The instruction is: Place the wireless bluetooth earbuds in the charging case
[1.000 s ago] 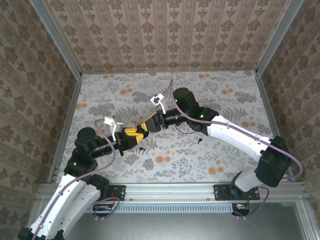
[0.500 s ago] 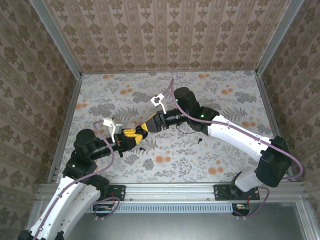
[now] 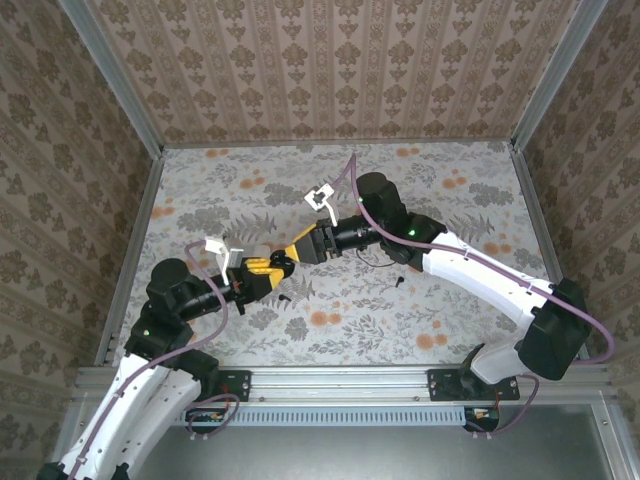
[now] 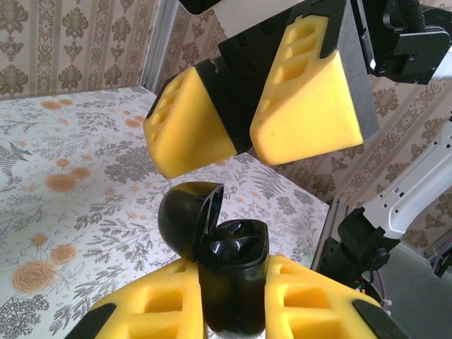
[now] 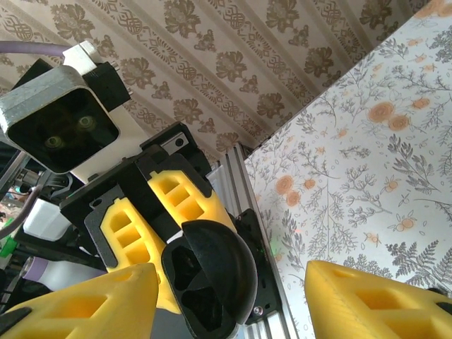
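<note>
My left gripper (image 4: 233, 300) is shut on the black charging case (image 4: 234, 272), holding it upright above the table. The case's lid (image 4: 185, 220) is flipped open and its two wells look dark and hollow. My right gripper (image 4: 236, 159) hovers just beside the case, open, with nothing gripped between its yellow fingers (image 4: 304, 99). In the right wrist view the case (image 5: 212, 282) sits between the spread fingertips (image 5: 85, 304). From the top, both grippers meet at the case (image 3: 279, 264). Two tiny black earbuds lie on the table, one (image 3: 283, 297) near the left gripper, one (image 3: 399, 281) under the right arm.
The floral table (image 3: 450, 200) is walled by patterned panels, with metal rails at the left (image 3: 130, 250) and right (image 3: 535, 230) edges. A thin dark cable (image 3: 375, 262) lies below the right forearm.
The right gripper has edged slightly up and away from the case and its elbow has shifted right. The left gripper still holds the case in nearly the same place.
</note>
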`<state>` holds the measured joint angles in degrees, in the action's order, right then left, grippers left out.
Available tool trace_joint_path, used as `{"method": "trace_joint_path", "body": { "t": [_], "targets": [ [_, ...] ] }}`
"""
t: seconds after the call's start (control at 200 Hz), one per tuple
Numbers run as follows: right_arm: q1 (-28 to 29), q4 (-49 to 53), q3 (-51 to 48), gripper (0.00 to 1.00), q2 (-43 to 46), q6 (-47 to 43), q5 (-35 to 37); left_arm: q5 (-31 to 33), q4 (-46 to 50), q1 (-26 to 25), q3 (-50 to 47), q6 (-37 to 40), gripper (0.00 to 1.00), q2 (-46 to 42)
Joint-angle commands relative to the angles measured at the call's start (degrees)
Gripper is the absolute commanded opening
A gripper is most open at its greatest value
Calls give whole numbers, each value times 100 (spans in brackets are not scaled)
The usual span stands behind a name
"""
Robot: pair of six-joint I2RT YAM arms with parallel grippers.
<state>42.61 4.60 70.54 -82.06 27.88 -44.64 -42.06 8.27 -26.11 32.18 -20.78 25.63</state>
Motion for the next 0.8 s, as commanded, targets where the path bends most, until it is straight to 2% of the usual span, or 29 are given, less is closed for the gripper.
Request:
{"method": "trace_joint_path", "body": {
  "t": [0.0, 0.225, 0.445, 0.68, 0.795],
  "targets": [
    [-34, 97, 15, 58, 195, -73, 29, 20, 204, 156, 68, 138, 0, -140],
    [-139, 1037, 67, 54, -105, -293, 1166, 224, 1070, 278, 264, 433, 0, -415],
    [-142, 1260, 209, 52, -989, -498, 1324, 223, 1366, 308, 397, 434, 0, -716],
    [354, 2971, 1678, 50, -2551, -1583, 1917, 294, 1679, 323, 608, 469, 0, -890],
    [583, 3416, 2227, 50, -3156, -1906, 2077, 321, 1732, 319, 697, 468, 0, -945]
  ]
}}
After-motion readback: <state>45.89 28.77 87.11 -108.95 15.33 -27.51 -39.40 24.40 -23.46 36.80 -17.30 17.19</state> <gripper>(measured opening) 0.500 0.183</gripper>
